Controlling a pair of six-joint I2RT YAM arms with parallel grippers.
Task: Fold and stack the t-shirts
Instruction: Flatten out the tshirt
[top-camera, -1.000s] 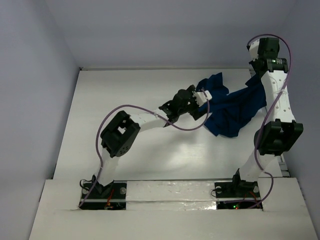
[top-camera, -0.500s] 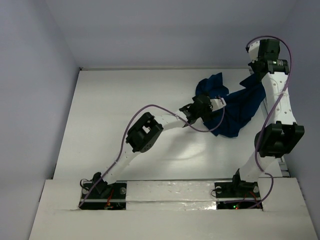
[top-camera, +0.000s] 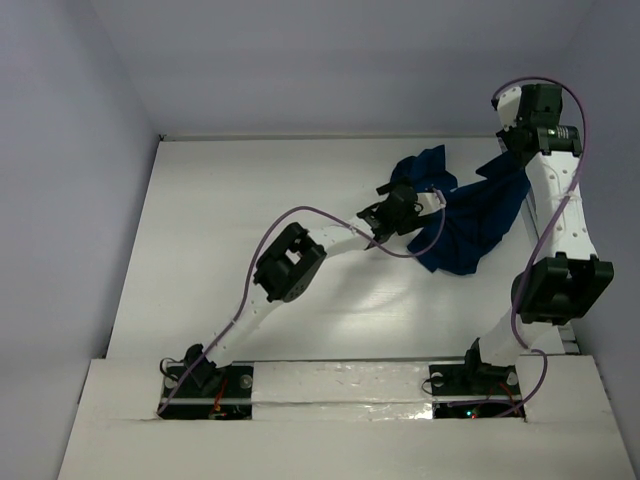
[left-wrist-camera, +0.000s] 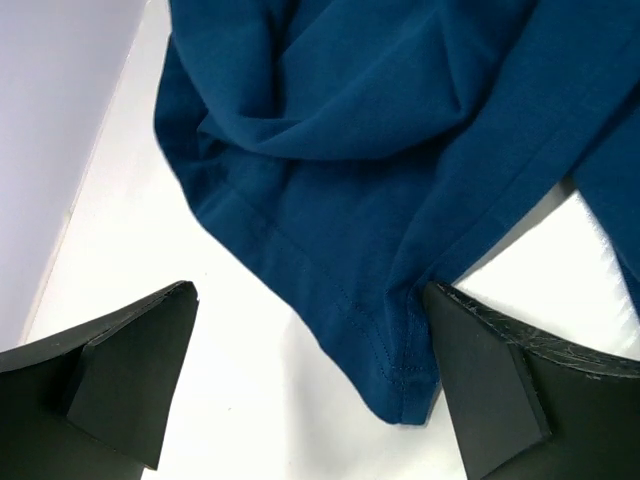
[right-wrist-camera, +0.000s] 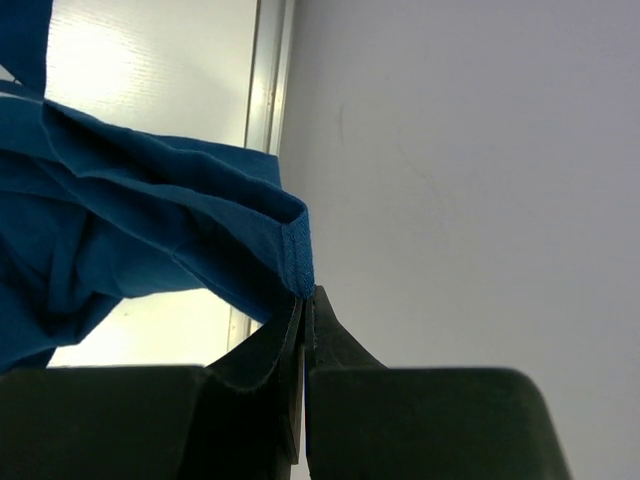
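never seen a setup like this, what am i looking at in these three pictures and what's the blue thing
Two thin robot arms are bolted at the near edge of a white table. One picture looks down from a fixed camera above and behind them; the other two come from small cameras on each arm's wrist, so the black wedges at the bottom are that arm's own fingers. The blue thing is a t-shirt, crumpled toward the far right of the table. The right tool is shut on the t-shirt, pinching a hemmed edge and holding that part up near the wall. The left tool is open, with a corner of the cloth lying between its fingers, not yet gripped.
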